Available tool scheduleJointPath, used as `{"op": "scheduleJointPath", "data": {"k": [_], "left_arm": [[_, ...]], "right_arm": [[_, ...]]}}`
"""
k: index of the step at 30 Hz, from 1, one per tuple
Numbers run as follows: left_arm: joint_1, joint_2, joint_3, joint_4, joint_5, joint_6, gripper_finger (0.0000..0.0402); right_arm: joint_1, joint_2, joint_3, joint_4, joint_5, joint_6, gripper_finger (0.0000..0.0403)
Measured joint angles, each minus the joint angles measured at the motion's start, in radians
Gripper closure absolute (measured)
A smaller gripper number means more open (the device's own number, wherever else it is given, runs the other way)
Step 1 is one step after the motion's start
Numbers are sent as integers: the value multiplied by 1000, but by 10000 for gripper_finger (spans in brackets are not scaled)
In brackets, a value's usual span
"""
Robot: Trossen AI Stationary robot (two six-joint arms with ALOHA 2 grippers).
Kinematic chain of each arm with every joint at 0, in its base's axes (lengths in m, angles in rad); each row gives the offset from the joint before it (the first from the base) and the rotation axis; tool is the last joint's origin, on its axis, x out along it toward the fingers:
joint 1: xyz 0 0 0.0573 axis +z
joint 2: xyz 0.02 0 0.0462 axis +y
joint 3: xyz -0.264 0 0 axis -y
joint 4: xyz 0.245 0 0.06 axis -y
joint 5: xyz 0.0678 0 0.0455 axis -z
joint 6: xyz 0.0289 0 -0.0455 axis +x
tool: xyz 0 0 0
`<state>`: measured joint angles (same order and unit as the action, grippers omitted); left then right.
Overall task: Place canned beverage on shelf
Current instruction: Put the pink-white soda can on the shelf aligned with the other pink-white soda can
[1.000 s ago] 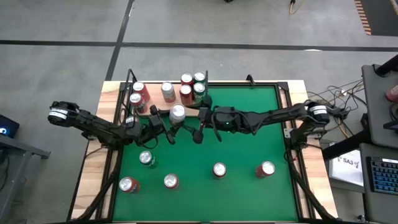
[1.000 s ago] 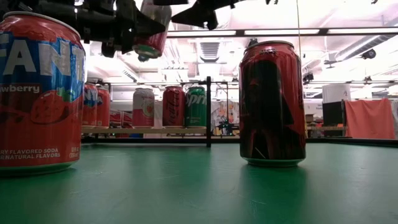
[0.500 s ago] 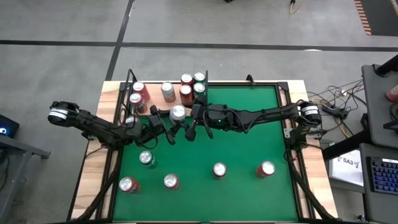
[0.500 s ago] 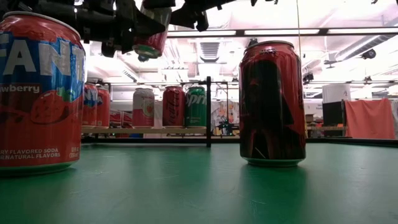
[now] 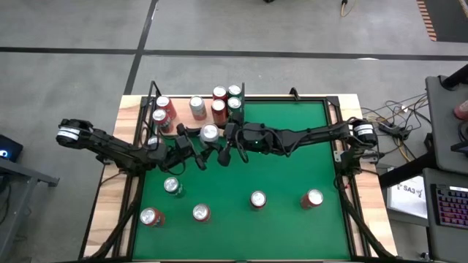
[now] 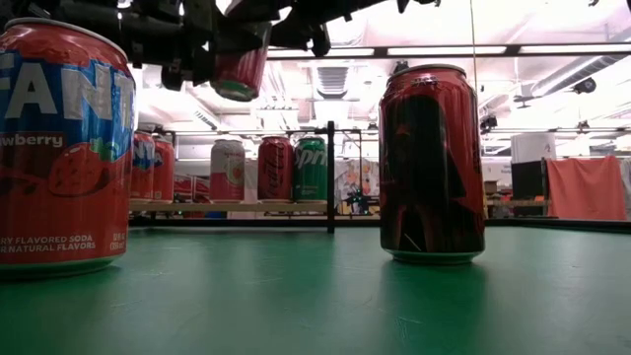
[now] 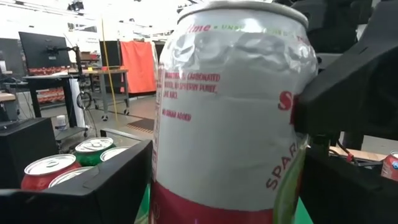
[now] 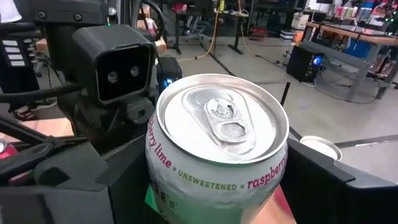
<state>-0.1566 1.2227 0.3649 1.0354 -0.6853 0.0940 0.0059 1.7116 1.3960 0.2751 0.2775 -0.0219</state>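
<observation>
the raspberry can [image 5: 209, 133] hangs upright between both sets of fingers, left gripper [image 5: 191, 148] spreading, right gripper [image 5: 228, 144] pinching it, shelf [image 5: 191, 115] just beyond

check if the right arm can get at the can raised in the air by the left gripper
Probably yes. The right gripper sits right around the raised can, meeting it from the side opposite the left gripper, and nothing shows between them.
</observation>
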Motion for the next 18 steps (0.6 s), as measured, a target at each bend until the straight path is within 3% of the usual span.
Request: {"op": "scheduleJointPath", "data": {"k": [10, 18], "left_arm": [[-6, -76, 1, -5, 25, 41, 55], [-6, -213, 5, -14, 22, 173, 55]], "right_arm": [[-3, -79, 2, -36, 12, -28, 120], [-18, -145, 3, -106, 15, -29, 120]]}}
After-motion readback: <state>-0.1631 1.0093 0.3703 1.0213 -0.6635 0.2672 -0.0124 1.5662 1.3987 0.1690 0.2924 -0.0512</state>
